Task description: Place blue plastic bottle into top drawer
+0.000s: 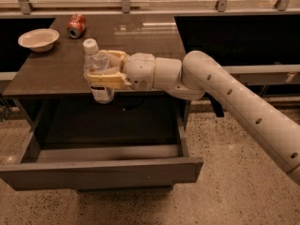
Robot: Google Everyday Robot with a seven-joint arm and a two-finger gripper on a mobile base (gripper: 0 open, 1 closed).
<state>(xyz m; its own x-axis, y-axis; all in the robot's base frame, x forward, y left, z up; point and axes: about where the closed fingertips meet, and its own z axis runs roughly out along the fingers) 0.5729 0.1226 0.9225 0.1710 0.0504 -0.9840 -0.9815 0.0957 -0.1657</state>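
The blue plastic bottle point(95, 62), clear with a white cap, stands upright in my gripper point(99, 69). The cream fingers point(107, 79) are closing around the bottle's middle. It hangs at the front edge of the dark brown table point(56, 74), above the back of the open drawer. The top drawer point(101, 170) is pulled far out below the table. Its grey flat front panel faces the camera and its inside is dark. My white arm reaches in from the right.
A crushed red soda can point(77, 25) lies at the back of the table. A cream bowl point(39, 39) sits at the table's left rear. Dark cabinets stand on both sides, and a speckled floor lies below.
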